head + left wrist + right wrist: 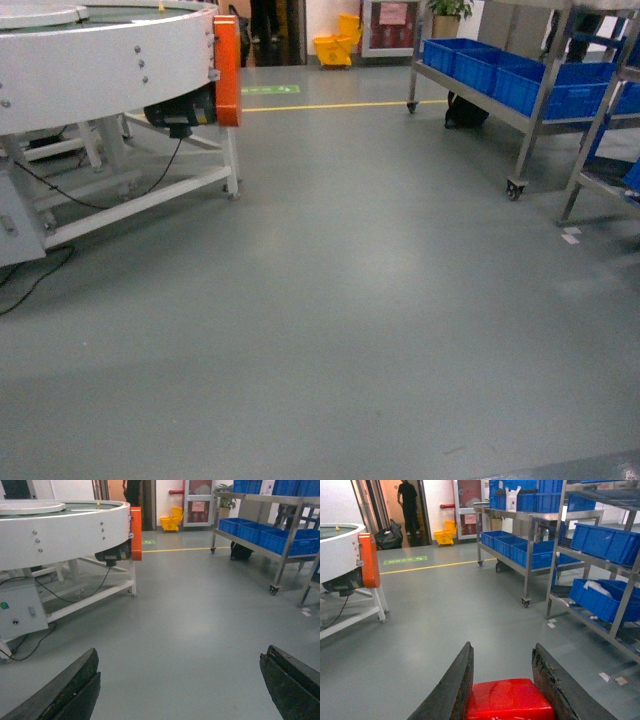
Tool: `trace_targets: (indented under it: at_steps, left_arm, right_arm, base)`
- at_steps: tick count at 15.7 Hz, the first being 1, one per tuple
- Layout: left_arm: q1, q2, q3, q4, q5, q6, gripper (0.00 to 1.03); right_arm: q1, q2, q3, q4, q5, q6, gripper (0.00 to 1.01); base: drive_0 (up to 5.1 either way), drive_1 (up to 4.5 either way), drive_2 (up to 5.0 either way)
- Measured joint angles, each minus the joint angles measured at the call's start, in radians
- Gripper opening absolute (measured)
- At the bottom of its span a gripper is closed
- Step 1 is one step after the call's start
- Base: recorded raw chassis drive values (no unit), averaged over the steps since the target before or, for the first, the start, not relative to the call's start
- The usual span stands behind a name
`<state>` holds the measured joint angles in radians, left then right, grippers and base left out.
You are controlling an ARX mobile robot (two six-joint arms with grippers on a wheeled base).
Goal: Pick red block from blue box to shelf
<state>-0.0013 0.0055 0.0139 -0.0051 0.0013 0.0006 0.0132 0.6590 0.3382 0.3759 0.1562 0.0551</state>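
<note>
Right tool clamps the red block above the floor; left tool spread wide and empty.

The right tool (502, 680) has both dark fingers (452, 685) pressed against the sides of the red block (510, 699), whose lower part is cut off by the frame edge, its stud out of sight. The left tool (182, 685) shows only two finger tips at the bottom corners, far apart, nothing between them. Neither tool appears in the head view. Beyond lies grey floor (330, 300), a white round machine (100, 60) with an orange guard (227, 70) on the left, and metal shelves (530, 535) carrying dark blue crates (607, 542) on the right. The blue box is not in sight.
</note>
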Motion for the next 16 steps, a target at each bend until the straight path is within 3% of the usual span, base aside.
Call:
trace_targets:
  at_steps: [16]
  left_arm:
    - [0.001,0.000,0.000,0.000,-0.002,0.000,0.98]
  right_arm:
    - [0.000,0.001,0.000,-0.005,-0.002,0.000,0.28]
  base:
    - [-0.1,4.12,-4.3]
